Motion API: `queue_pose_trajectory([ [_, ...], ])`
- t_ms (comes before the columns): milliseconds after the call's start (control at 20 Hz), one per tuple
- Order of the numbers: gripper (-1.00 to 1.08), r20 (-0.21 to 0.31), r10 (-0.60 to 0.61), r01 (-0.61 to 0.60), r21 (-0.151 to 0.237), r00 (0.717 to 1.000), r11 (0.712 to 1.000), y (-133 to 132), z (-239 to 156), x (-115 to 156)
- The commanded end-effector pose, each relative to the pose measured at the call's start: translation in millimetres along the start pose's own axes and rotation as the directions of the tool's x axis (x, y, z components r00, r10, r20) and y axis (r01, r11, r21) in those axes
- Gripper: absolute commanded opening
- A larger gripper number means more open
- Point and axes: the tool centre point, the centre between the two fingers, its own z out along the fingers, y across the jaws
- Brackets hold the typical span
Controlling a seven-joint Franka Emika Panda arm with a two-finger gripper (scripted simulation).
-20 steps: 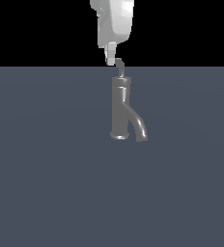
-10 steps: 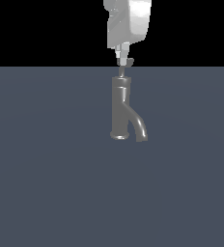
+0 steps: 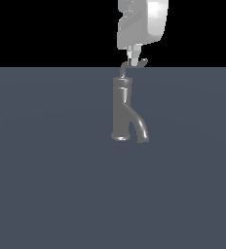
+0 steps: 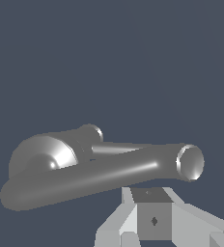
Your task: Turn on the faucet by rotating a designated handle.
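Observation:
The grey faucet (image 3: 121, 109) stands upright on the dark floor, its curved spout (image 3: 141, 128) bending down toward the exterior view's right. From its top rises the thin bent handle (image 3: 126, 67), whose upturned tip points to the exterior view's right. My gripper (image 3: 133, 59) hangs from above, shut, with its narrow fingertips pressed against the handle's level stretch and nothing held between them. In the wrist view the handle (image 4: 109, 176) looms large just past my gripper (image 4: 150, 198), and the faucet's rounded top (image 4: 41, 154) shows behind it.
A flat blue-grey floor (image 3: 47, 185) spreads around the faucet. A black background fills the space behind the white hand (image 3: 143, 24).
My gripper has moved to the exterior view's right over the last second. The handle has swung with it, its tip now pointing further right.

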Motion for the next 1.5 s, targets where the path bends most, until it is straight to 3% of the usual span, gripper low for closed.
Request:
queue_pose_trajectory([
  [0,-1.0,-0.001,0.008,-0.008,0.002,1.0,1.0,-2.8,-0.1,9.3],
  [1450,-1.0,-0.007,0.047,-0.047,0.002,0.999,0.999,-39.6,-0.8,90.7],
])
